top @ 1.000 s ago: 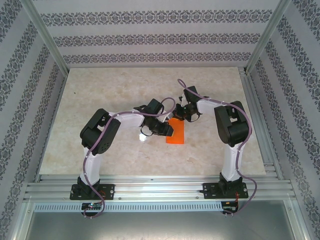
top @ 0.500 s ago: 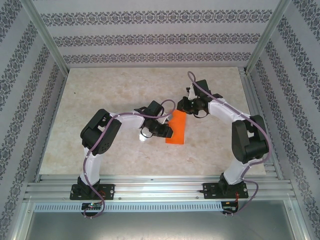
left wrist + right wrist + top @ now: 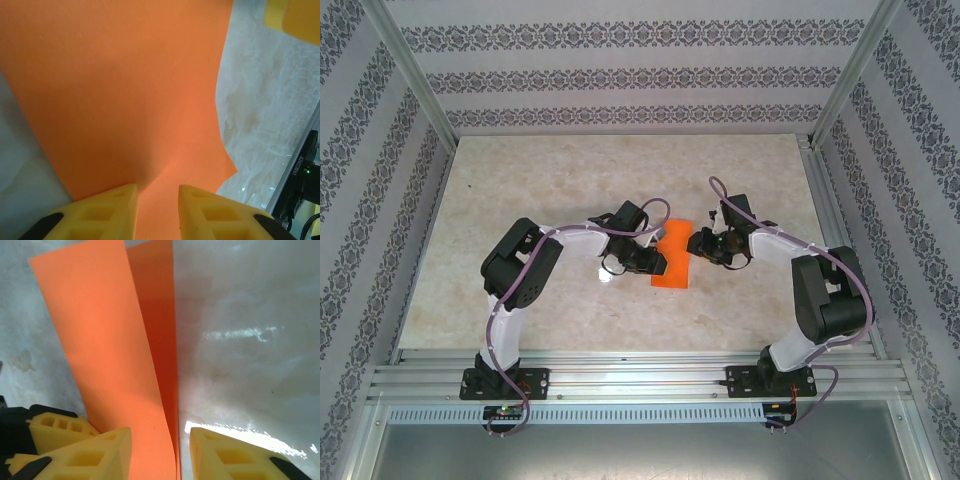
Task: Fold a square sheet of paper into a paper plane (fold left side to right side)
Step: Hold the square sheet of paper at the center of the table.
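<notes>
Pale marbled tabletop [image 3: 520, 190] is spread beneath both arms. Near the middle of the top view, the square sheet of paper [image 3: 674, 262] is laid folded into a narrow strip running up the frame. The left gripper [image 3: 656, 262] is set at the strip's lower left edge. In the left wrist view its yellow fingers are parted by a modest gap through which orange is seen. Whether the sheet is pressed down or merely overlapped cannot be told.

A little farther back, the right gripper [image 3: 697, 243] is held just beside the strip's upper right edge. In the right wrist view a lighter top flap is raised over a darker lower layer. The flap's long edge runs down into the gap between the parted fingers, and nothing is clamped. Patterned wall panels [image 3: 620, 75] are seen beyond the table. The paper's nearest end is cut off at the bottom of both wrist views.
</notes>
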You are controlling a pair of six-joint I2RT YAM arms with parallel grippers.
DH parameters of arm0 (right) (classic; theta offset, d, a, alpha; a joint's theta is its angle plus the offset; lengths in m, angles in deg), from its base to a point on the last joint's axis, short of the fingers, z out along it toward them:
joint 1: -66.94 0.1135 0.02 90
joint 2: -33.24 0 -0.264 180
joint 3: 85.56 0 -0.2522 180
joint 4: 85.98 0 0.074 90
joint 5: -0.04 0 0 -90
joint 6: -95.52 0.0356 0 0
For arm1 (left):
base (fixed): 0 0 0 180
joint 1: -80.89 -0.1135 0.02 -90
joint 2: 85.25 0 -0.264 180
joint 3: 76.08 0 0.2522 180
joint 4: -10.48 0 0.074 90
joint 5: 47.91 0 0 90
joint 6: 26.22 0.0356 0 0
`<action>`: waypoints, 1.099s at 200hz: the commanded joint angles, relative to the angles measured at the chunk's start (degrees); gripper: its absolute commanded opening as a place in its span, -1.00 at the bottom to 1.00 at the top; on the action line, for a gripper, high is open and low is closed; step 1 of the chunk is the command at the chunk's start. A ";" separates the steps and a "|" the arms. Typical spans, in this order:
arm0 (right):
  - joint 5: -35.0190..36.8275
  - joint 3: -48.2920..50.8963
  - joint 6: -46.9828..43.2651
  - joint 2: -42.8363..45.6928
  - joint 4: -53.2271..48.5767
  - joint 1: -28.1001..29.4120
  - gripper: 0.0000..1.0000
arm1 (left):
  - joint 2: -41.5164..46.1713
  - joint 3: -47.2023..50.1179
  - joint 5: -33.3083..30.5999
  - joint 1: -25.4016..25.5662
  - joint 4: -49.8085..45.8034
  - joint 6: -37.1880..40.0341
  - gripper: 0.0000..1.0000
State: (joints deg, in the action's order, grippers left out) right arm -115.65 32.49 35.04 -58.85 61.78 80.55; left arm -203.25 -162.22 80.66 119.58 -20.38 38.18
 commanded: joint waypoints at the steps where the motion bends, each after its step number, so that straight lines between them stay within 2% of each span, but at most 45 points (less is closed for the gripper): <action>1: -4.18 0.88 1.04 -1.84 8.32 -0.09 -0.27 | -1.01 -0.41 -0.89 1.29 1.12 -0.20 -0.45; 35: -6.60 1.07 2.04 -4.06 11.51 -0.09 -0.34 | -0.92 -0.66 -1.02 1.40 0.91 -0.26 -0.44; 76: -5.75 0.99 1.45 -5.22 10.07 -0.16 -0.40 | -0.91 -0.74 -1.12 1.38 0.82 -0.25 -0.44; 117: -2.35 1.69 0.20 -3.73 7.54 -0.67 -0.26 | -0.83 -0.75 -1.63 1.44 0.39 -0.06 -0.44; 160: -5.63 1.43 0.46 -5.47 7.77 -0.65 -0.22 | -0.92 -0.92 -1.60 1.51 0.24 0.03 -0.44; 220: -6.66 1.36 0.68 -5.40 8.89 -0.67 -0.77 | -0.36 -0.88 -1.73 1.66 0.31 -0.29 -0.42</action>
State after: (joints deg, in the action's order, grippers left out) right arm -121.46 33.61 35.98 -63.71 69.64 80.29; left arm -203.25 -162.35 80.37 119.69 -20.47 37.83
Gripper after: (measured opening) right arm 0.164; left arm 0.284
